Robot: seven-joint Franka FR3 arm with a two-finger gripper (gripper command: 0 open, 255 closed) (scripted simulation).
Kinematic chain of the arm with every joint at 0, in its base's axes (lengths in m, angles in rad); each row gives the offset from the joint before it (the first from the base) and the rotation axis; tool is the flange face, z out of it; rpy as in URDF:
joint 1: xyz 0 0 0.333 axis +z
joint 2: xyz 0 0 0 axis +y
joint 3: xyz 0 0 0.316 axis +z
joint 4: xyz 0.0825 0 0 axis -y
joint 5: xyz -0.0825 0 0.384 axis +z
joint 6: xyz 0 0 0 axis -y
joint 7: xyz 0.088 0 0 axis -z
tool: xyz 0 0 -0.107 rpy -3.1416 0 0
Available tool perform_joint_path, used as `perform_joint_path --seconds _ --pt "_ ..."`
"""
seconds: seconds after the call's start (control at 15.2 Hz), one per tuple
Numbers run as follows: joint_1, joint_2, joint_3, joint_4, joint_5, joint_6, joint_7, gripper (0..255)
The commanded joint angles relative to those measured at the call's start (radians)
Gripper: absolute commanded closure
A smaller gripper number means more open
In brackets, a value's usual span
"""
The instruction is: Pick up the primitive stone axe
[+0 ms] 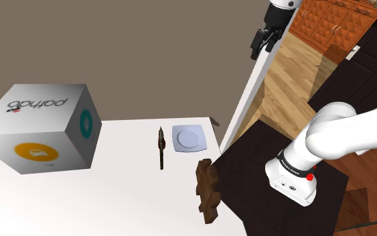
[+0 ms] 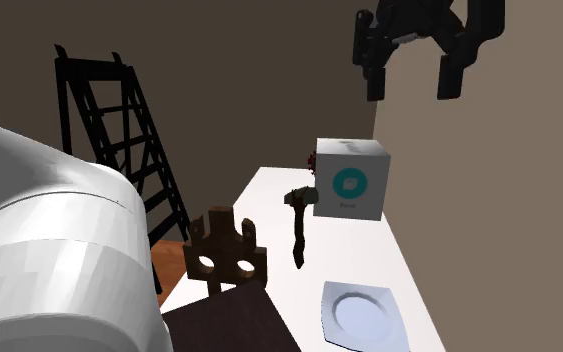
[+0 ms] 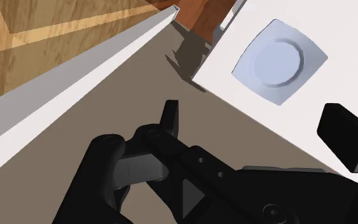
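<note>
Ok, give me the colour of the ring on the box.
Teal ring; the second exterior view shows it best.

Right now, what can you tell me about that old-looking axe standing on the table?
The axe is small and dark brown: a slim, slightly crooked handle with a blunt darker head across one end. It stands upright on the white table, head up, a little apart from the pale plate. Nothing touches it but the table; the open hand hangs high up, well clear.
</note>
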State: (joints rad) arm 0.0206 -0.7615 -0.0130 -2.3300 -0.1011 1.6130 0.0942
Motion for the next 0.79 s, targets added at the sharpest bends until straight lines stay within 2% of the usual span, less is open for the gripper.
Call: perform_joint_path --seconds 0.0,0.4,0.73 --pt "0.0 0.0 0.0 0.0 0.0 0.0 0.0 0" --pt "0.029 0.033 0.113 -0.089 0.077 0.117 0.166 0" --pt "0.053 0.105 0.211 -0.125 0.133 0.226 0.304 0"
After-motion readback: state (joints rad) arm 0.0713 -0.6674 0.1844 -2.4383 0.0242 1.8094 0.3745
